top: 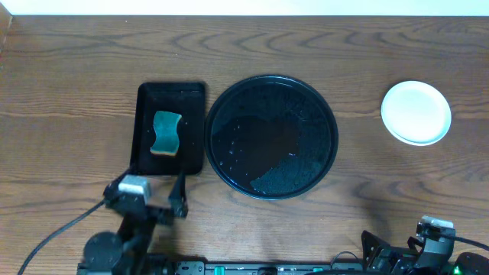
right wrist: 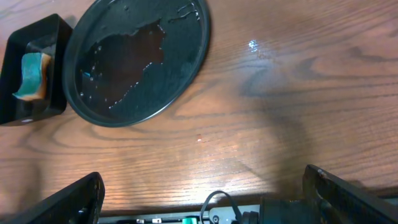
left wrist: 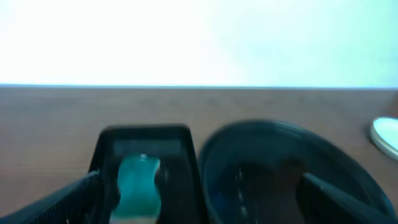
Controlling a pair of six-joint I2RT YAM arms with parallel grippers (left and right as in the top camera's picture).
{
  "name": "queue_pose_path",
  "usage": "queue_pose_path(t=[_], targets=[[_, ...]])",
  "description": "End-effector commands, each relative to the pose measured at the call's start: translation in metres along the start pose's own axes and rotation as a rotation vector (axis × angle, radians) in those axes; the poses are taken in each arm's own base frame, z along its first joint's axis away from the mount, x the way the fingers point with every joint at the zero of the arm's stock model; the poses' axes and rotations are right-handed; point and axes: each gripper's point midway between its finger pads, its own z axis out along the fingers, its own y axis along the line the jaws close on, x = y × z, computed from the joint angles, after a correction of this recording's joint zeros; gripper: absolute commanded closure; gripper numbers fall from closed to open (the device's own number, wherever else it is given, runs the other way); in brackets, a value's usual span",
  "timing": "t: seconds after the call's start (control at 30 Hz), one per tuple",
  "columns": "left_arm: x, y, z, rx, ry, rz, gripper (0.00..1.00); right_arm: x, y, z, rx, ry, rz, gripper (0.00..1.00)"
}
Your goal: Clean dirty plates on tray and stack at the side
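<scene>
The round black tray (top: 229,164) lies mid-table, wet, with no plates on it; it also shows in the left wrist view (left wrist: 280,149) and the right wrist view (right wrist: 180,56). The plates (top: 416,112) sit as one pale pile on the bare wood at the far right; its edge shows in the left wrist view (left wrist: 387,135). I cannot tell how many are in the pile. My left gripper (top: 147,197) (left wrist: 200,186) is open and empty, just in front of the rectangular tray. My right gripper (top: 397,246) (right wrist: 204,177) is open and empty at the front right edge.
A small rectangular black tray (top: 145,153) (left wrist: 106,140) (right wrist: 53,37) holding a green sponge (top: 166,133) (left wrist: 140,183) (right wrist: 30,74) stands left of the round tray. A few water drops (right wrist: 253,45) lie on the wood right of the round tray.
</scene>
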Motion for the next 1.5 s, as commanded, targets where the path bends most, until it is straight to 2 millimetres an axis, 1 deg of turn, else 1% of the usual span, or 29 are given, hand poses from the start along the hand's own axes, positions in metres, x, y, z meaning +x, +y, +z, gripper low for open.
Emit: queue_pose_path(t=[0.0, 0.1, 0.27, 0.37, 0.53, 1.13, 1.17, 1.2, 1.27, 1.4, 1.47], targets=[[0.021, 0.007, 0.021, -0.004, -0.035, 0.021, 0.02, 0.001, 0.001, 0.000, -0.007, 0.006, 0.000, 0.01], [0.034, 0.010, 0.036, 0.004, -0.090, 0.031, 0.02, 0.001, 0.001, 0.000, -0.007, 0.006, 0.000, 0.01], [0.057, 0.015, 0.047, 0.006, -0.112, 0.020, 0.02, 0.001, 0.001, 0.000, -0.007, 0.006, 0.000, 0.01], [0.065, 0.017, 0.047, -0.003, -0.079, 0.014, 0.02, 0.001, 0.001, 0.000, -0.007, 0.006, 0.000, 0.01], [0.085, 0.022, 0.048, -0.027, 0.003, -0.002, 0.02, 0.001, 0.001, 0.000, -0.007, 0.006, 0.000, 0.01], [0.085, 0.023, 0.048, -0.035, 0.004, -0.002, 0.02, 0.001, 0.001, 0.000, -0.007, 0.006, 0.000, 0.01], [0.085, 0.027, 0.048, -0.056, 0.001, -0.002, 0.02, 0.001, 0.001, 0.000, -0.007, 0.006, 0.000, 0.01], [0.085, 0.036, 0.047, -0.104, 0.000, -0.004, 0.02, 0.001, 0.001, 0.000, -0.007, 0.006, 0.000, 0.01], [0.084, 0.039, 0.046, -0.117, -0.005, 0.000, 0.02, 0.001, 0.001, 0.000, -0.007, 0.006, 0.000, 0.01], [0.085, 0.046, 0.045, -0.149, 0.006, 0.087, 0.02, 0.001, 0.001, 0.000, -0.007, 0.006, 0.000, 0.01], [0.085, 0.053, 0.044, -0.190, 0.012, 0.122, 0.02, 0.001, 0.001, 0.000, -0.007, 0.006, 0.000, 0.01]])
